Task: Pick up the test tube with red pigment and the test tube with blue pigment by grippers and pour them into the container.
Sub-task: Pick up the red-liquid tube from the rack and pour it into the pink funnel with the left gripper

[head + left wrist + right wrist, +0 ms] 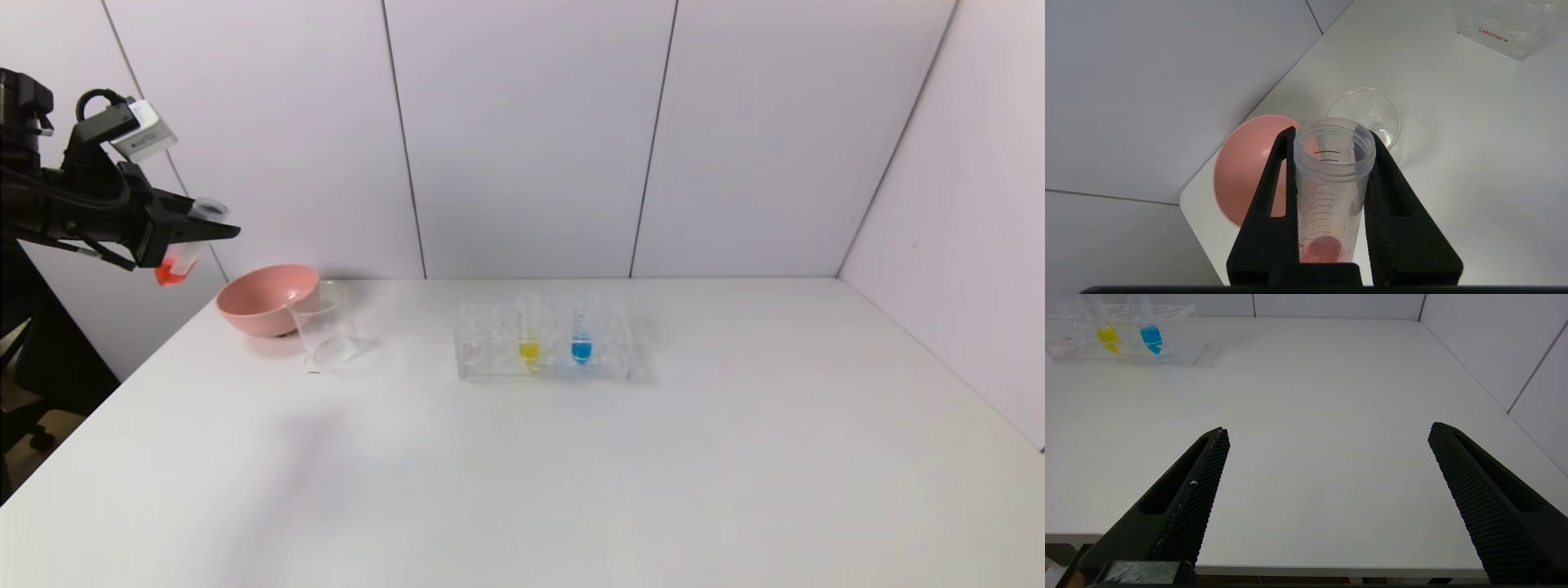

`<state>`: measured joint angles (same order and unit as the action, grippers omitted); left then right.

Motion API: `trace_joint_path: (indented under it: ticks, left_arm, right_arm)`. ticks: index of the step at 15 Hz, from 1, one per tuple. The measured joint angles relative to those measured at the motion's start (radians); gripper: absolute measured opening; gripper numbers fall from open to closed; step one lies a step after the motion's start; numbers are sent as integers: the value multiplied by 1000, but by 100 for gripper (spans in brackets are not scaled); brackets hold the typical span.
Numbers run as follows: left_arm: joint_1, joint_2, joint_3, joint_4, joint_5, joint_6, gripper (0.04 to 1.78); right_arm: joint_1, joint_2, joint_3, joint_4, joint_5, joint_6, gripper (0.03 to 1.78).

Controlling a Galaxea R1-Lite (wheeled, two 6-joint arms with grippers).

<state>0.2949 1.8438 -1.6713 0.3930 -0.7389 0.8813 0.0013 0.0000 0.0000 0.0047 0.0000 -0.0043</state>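
My left gripper (pixel 214 229) hangs high at the far left, above and left of the pink bowl, shut on the test tube with red pigment (pixel 181 255). The left wrist view shows that tube (pixel 1331 188) clamped between both black fingers, its open mouth pointing up and the red liquid at its base. The container (pixel 325 323), an empty clear beaker, stands on the table just right of the bowl, below and right of the held tube. The test tube with blue pigment (pixel 581 335) stands upright in the clear rack. My right gripper (pixel 1329 433) is open over the table's near edge, holding nothing.
A pink bowl (pixel 263 299) sits at the table's back left, touching or nearly touching the beaker. The clear rack (pixel 490 343) in mid-table also holds a yellow-liquid tube (pixel 529 333). White wall panels close the back and right sides.
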Motion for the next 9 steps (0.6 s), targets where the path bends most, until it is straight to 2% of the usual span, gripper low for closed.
trace_joint_path:
  ticks: [4, 9]
  left_arm:
    - [-17, -21, 5, 24, 1, 61, 46]
    - [-18, -7, -1, 28, 13, 66, 46]
  right_arm:
    - [0, 0, 0, 0, 0, 0, 178]
    - [0, 0, 0, 0, 0, 0, 178]
